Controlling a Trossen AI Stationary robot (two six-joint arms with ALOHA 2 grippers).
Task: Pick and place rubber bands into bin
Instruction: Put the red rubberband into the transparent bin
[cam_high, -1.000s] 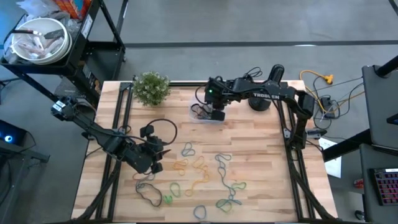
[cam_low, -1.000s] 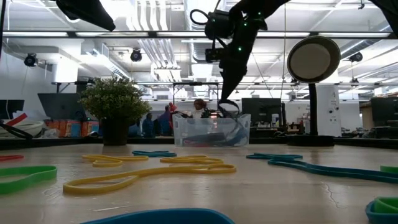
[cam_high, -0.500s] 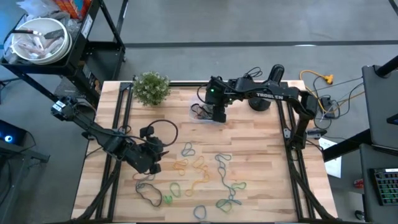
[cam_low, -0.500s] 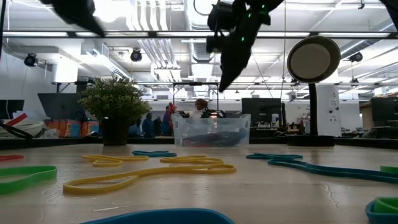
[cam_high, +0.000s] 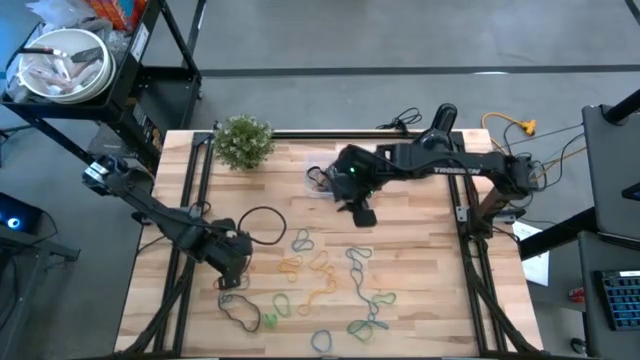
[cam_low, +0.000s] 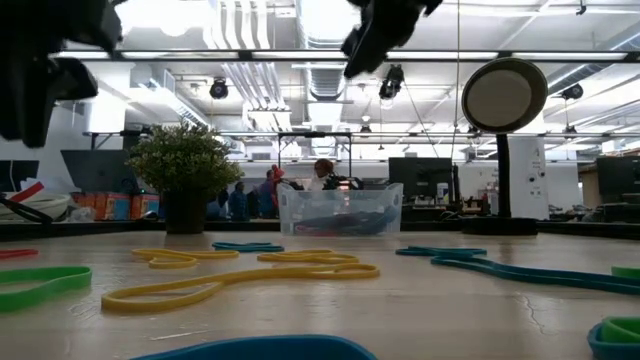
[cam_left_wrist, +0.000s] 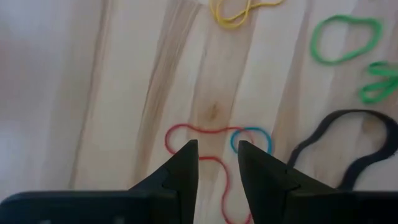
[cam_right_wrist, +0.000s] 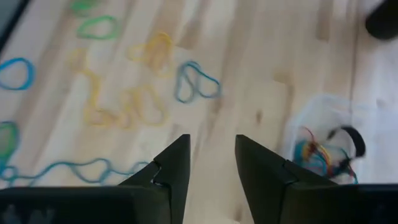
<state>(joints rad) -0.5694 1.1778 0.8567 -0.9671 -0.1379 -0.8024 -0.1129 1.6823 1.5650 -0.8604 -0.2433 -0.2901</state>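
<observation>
Left gripper (cam_high: 237, 262) low over the table's left-front area, fingers parted and empty, above a red band (cam_left_wrist: 186, 134) and a small blue loop (cam_left_wrist: 252, 138). Rubber bands (cam_high: 320, 275) are thin floppy loops, yellow, blue, green, black, scattered across the front half of the wooden table (cam_high: 420, 250). Bin (cam_high: 322, 180), clear with a few bands inside, sits mid-rear beside the plant (cam_high: 243, 140). Right gripper (cam_high: 362, 212) hangs just in front of the bin, fingers apart, empty. Bare wood right of centre; metal rails along the side edges.
</observation>
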